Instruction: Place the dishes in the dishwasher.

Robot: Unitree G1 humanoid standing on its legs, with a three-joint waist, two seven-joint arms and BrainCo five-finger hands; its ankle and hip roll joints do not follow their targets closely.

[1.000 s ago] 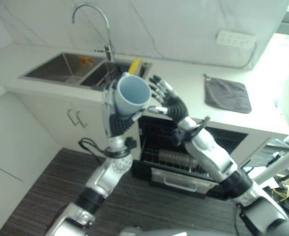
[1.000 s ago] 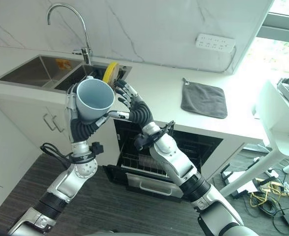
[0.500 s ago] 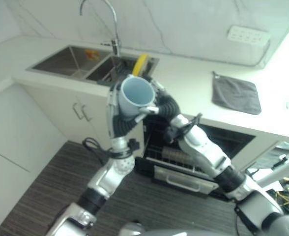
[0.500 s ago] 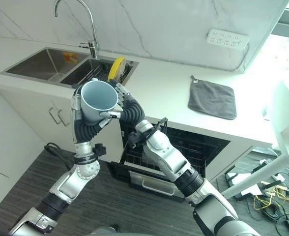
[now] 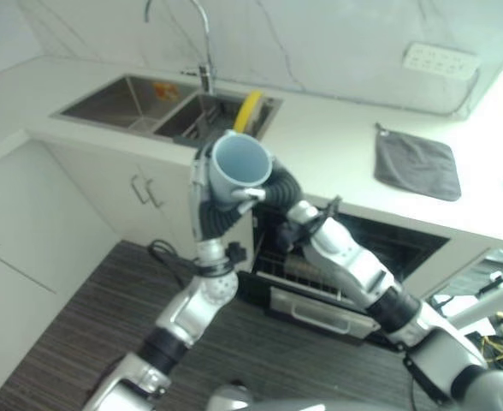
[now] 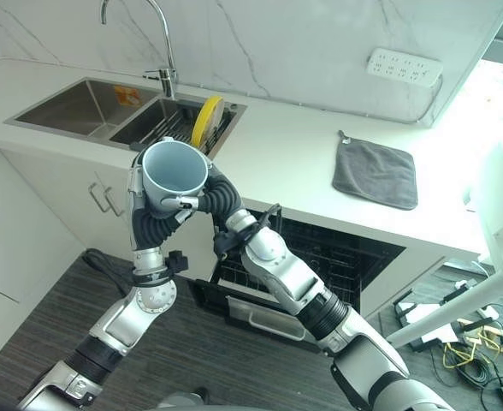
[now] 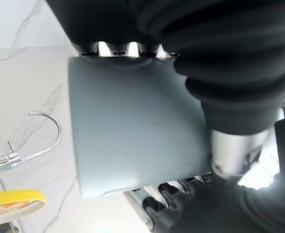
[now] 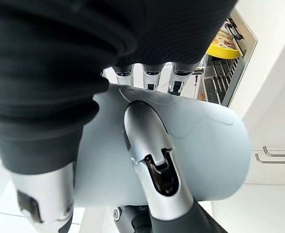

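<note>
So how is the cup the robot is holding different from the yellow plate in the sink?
The cup is pale blue-grey and deep, with its open mouth facing up; the yellow plate is flat and stands on edge. The cup is held up in the air between the left hand and the right hand; the plate sits in the rack inside the sink. Both are dishes outside the dishwasher.

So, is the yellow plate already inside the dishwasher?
No, the yellow plate stands on edge in the sink rack, while the dishwasher is below the counter.
</note>
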